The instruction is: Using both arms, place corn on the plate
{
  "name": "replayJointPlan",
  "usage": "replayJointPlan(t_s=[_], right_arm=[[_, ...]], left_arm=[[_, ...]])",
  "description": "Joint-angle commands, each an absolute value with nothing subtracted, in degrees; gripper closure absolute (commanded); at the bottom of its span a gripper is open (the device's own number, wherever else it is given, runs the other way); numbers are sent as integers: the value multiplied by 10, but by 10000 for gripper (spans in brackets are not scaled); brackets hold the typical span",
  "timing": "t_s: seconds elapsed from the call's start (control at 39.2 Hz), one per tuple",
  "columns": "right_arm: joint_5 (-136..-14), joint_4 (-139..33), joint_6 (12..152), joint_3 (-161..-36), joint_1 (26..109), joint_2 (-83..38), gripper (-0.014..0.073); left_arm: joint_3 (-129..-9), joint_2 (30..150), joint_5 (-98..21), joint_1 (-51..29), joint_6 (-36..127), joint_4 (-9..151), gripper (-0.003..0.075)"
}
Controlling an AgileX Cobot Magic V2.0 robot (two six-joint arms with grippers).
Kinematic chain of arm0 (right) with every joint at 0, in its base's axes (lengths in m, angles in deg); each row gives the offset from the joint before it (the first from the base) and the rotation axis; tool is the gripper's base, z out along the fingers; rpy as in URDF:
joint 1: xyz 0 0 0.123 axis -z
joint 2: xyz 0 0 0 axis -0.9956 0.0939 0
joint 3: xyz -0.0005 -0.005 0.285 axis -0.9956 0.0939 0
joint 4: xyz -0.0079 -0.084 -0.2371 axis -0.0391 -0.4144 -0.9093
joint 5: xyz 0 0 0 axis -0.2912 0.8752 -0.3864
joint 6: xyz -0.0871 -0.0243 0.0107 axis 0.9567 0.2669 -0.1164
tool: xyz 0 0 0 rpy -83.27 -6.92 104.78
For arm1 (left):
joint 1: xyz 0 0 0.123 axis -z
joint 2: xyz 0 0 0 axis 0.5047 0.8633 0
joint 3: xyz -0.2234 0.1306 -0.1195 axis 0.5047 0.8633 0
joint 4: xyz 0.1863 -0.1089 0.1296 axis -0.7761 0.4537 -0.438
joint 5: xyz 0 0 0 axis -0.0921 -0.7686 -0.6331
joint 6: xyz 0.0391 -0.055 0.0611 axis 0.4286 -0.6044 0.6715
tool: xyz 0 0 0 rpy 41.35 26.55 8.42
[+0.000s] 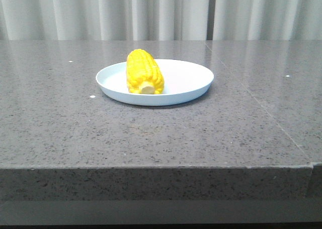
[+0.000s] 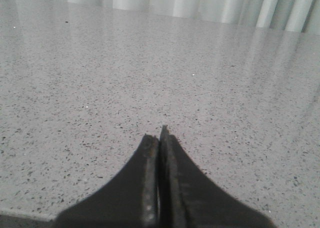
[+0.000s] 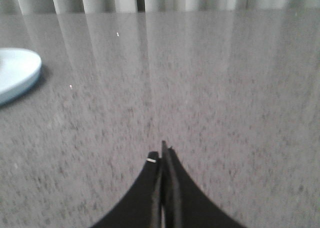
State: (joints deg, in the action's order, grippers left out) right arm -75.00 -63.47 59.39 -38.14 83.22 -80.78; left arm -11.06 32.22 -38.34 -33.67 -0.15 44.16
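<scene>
Nearest the lens in each wrist view is a pincer. The left pincer [image 2: 160,138] has its two black fingers pressed together with nothing between them, hanging just over bare speckled desk [image 2: 160,72]. The right pincer [image 3: 162,155] is likewise closed flat on itself and empty; that view is somewhat blurred.

Outward from the right pincer, grey stone runs to a sliver of the pale plate [image 3: 17,72] at the picture's edge, well apart from the fingertips. Nothing but desk and curtain lies beyond the left pincer.

In the front view neither arm appears. The corn [image 1: 144,72] lies inside the plate [image 1: 191,83], on its left half, pale cut end towards the camera, resting on the plate's floor, not the rim.

Judged from this, the placing looks complete: cob on plate, both pincers empty and clear. Nothing appears left to do.
</scene>
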Motion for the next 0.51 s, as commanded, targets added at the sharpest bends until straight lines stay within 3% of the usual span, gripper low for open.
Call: replayJointPlan(t_s=[0.0,0.48], right_arm=[[-780,-633,601,-382,836,-823,662],[-777,-633,601,-381,840,-828,662]], left_arm=[[-98,312,-334,-337,-3,448,741],[-98,312,-334,-337,-3,448,741]])
